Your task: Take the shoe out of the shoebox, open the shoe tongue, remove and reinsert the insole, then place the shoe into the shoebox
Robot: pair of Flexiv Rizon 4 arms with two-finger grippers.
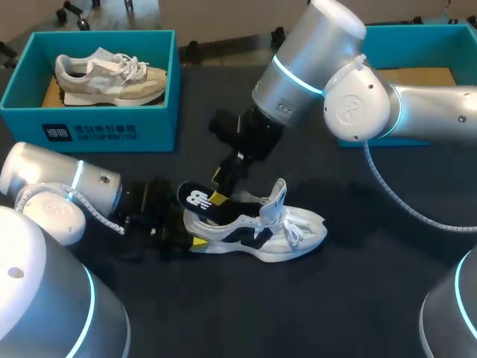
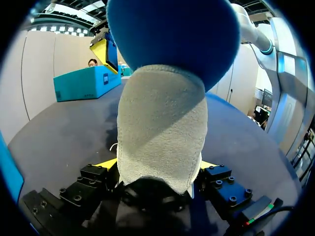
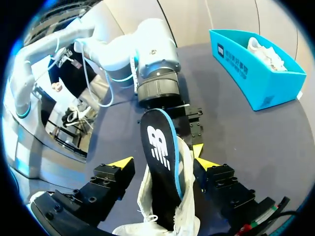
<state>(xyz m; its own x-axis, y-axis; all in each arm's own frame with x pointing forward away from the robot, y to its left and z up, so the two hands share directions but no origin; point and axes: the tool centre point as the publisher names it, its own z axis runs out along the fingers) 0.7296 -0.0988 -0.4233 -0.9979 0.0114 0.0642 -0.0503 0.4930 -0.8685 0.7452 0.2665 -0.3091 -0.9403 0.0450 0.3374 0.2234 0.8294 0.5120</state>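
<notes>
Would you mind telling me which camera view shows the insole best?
The right wrist view: the insole faces it with its printed top side plain, standing up out of the shoe. The head view shows the insole small and slanted. The left wrist view shows only what seems its blue underside above the shoe's heel.

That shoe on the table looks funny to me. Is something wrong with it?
Yes. The dark insole sticks up out of the white shoe at the heel end, half out and tilted. The left gripper clamps the heel. Nothing looks broken or spilled.
</notes>
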